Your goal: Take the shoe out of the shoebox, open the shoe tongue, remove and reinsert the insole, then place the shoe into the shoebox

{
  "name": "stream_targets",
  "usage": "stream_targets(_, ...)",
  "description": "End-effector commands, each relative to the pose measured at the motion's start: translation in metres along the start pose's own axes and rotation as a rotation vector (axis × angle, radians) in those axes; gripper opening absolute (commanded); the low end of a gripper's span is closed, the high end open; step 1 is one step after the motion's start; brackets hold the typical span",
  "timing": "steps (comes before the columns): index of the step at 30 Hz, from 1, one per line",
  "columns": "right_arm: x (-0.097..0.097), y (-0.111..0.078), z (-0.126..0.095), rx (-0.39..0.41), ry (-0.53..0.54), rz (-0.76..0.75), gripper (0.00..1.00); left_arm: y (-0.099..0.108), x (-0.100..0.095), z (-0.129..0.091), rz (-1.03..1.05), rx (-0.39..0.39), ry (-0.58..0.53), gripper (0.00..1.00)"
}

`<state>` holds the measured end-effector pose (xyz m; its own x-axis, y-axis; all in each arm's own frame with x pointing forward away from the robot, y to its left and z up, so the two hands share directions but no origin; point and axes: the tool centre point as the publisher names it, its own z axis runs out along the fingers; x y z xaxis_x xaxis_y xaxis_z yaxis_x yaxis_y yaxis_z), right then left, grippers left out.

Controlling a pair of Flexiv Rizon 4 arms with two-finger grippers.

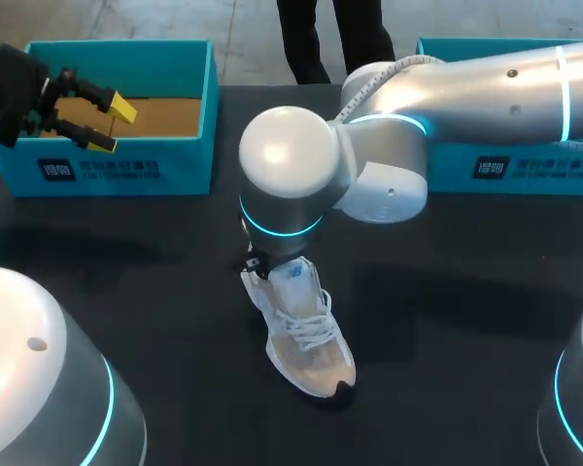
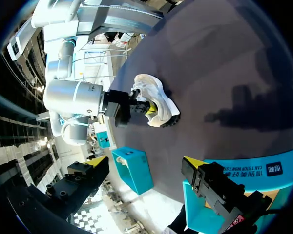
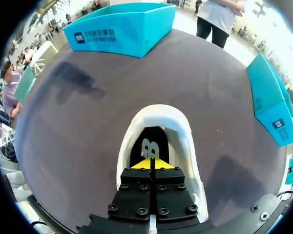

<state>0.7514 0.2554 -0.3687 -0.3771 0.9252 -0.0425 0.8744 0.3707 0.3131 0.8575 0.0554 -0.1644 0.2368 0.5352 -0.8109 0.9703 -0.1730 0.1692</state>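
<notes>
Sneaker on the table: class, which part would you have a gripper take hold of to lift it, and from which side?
Probably the heel collar, from above: one finger inside the opening, one outside the heel. The sneaker stands upright on its sole, so the opening faces up and its rim is a narrow wall; the laced forefoot looks broader.

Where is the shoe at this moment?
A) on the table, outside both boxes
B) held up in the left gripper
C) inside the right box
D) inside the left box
A: the shoe lies on the dark table with the right gripper at its opening. The left gripper hangs open and empty over the left box.
</notes>
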Motion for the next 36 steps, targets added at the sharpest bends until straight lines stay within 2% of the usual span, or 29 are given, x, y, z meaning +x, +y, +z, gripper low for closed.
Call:
stream_targets(1, -0.005, 0.000, -0.002, 0.007, 0.013, -0.006, 0.00, -0.001, 0.000, 0.000, 0.001, -0.001, 0.002, 1.00)
stream_targets(3, -0.005, 0.002, -0.001, 0.014, 0.020, -0.012, 0.10, -0.001, 0.000, 0.000, 0.001, -0.001, 0.002, 1.00)
stream_targets(5, -0.006, 0.003, 0.000, 0.018, 0.024, -0.015, 0.28, -0.001, 0.000, 0.000, 0.001, -0.001, 0.002, 1.00)
stream_targets(8, -0.006, 0.005, 0.000, 0.029, 0.031, -0.022, 0.38, -0.001, 0.000, 0.000, 0.001, -0.001, 0.002, 1.00)
stream_targets(12, -0.006, 0.004, -0.002, 0.042, 0.036, -0.026, 0.47, -0.001, 0.000, 0.000, 0.001, -0.001, 0.002, 1.00)
stream_targets(21, -0.008, -0.007, -0.015, 0.060, 0.024, -0.021, 0.50, -0.001, 0.000, 0.000, 0.001, -0.001, 0.002, 1.00)
stream_targets(24, -0.009, -0.009, -0.020, 0.063, 0.020, -0.021, 0.64, -0.001, 0.000, 0.000, 0.001, -0.001, 0.002, 1.00)
stream_targets(25, -0.009, -0.010, -0.021, 0.066, 0.019, -0.021, 0.73, -0.001, 0.000, 0.000, 0.001, -0.001, 0.002, 1.00)
stream_targets(26, -0.009, -0.011, -0.022, 0.068, 0.018, -0.020, 0.74, -0.001, 0.000, 0.000, 0.001, -0.001, 0.002, 1.00)
stream_targets(27, -0.008, -0.013, -0.023, 0.074, 0.019, -0.018, 0.80, -0.001, 0.000, 0.000, 0.001, -0.001, 0.002, 1.00)
stream_targets(29, -0.008, -0.015, -0.023, 0.079, 0.022, -0.016, 0.86, -0.001, 0.000, 0.000, 0.001, -0.001, 0.002, 1.00)
stream_targets(30, -0.008, -0.016, -0.024, 0.081, 0.023, -0.015, 0.99, -0.001, 0.000, 0.000, 0.001, -0.001, 0.002, 1.00)
stream_targets(36, -0.009, -0.020, -0.019, 0.092, 0.033, -0.010, 1.00, -0.001, 0.000, 0.000, 0.001, -0.001, 0.002, 1.00)
